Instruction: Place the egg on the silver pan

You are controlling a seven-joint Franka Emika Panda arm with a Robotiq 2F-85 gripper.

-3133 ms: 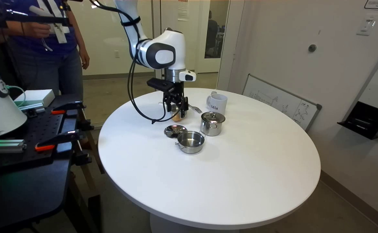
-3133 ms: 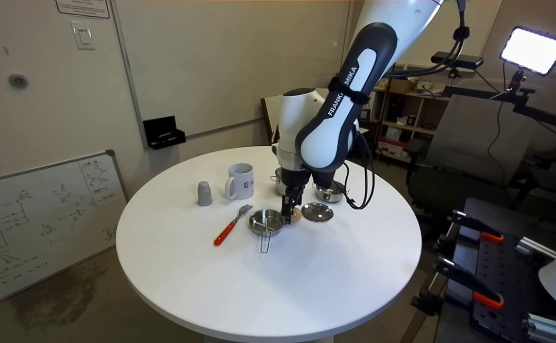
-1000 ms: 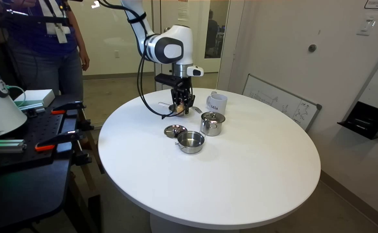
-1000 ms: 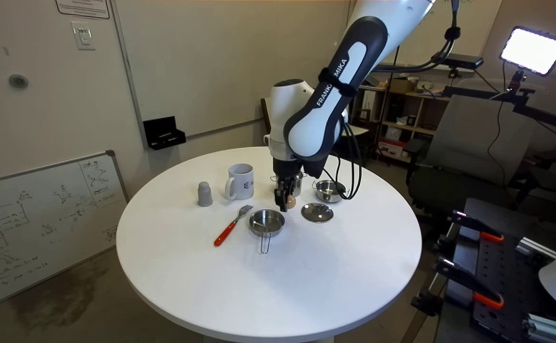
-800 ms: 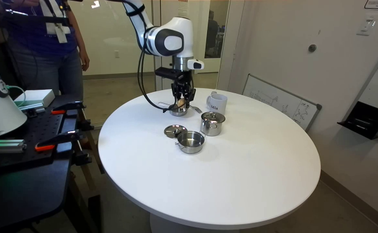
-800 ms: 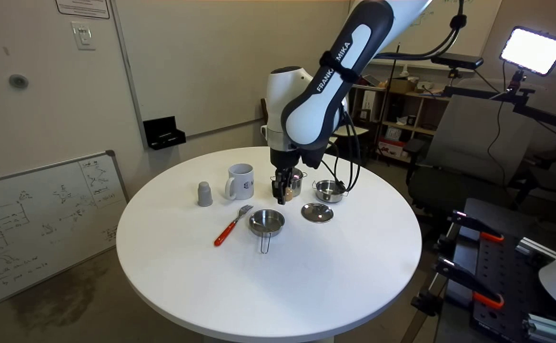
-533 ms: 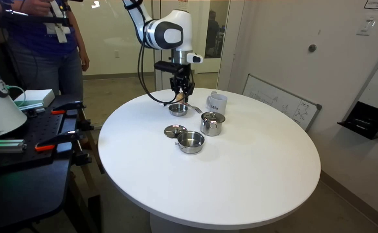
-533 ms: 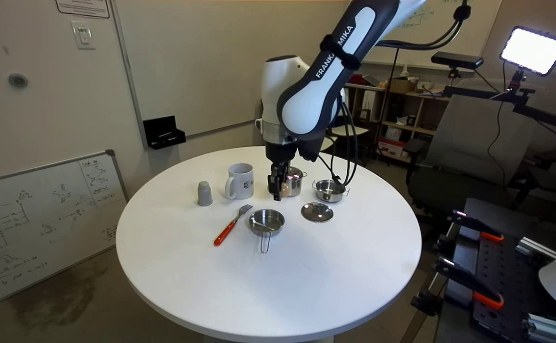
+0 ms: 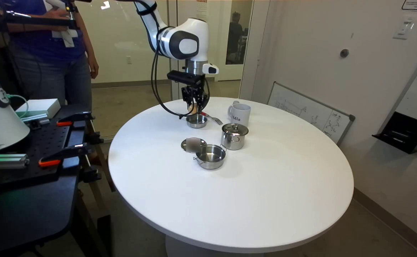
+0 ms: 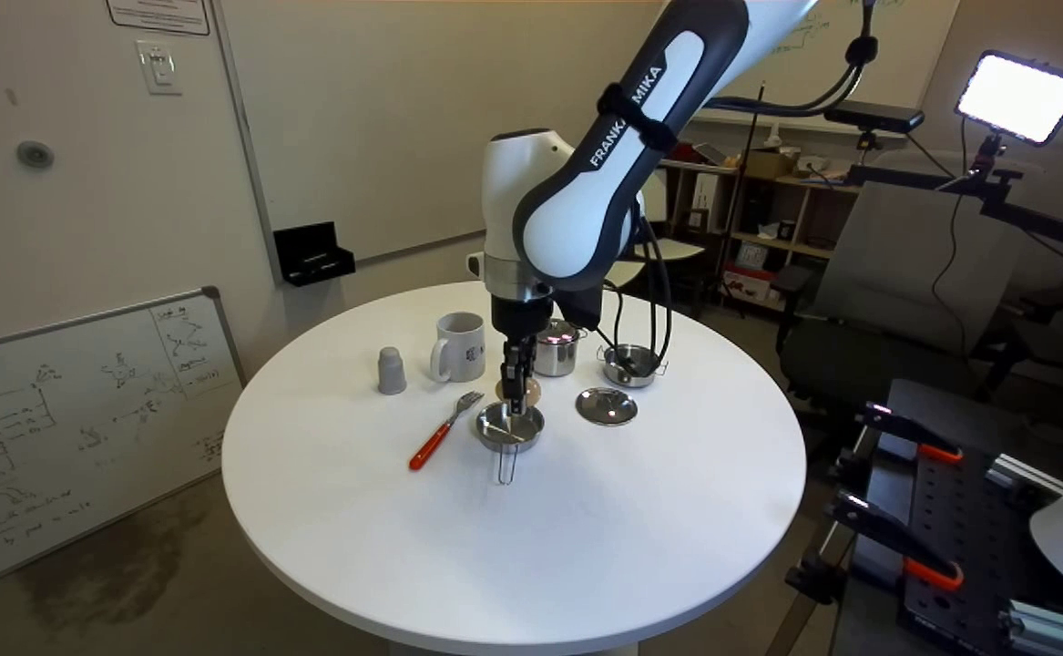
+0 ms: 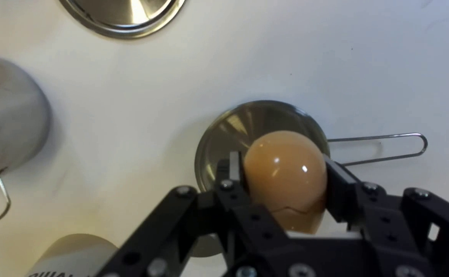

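My gripper (image 11: 287,168) pinches the egg (image 11: 286,179) above the silver pan (image 11: 261,117), right of centre in wrist view. Pickup done; I judge lowering and release remain.

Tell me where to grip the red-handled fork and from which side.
Take the red handle near its middle, from straight above, pinching across its width. The fork lies flat on the table and the handle is long and narrow, so that should suit. The handle also lies apart from the pan, likely leaving room. The gripper holds the egg, so empty it first.
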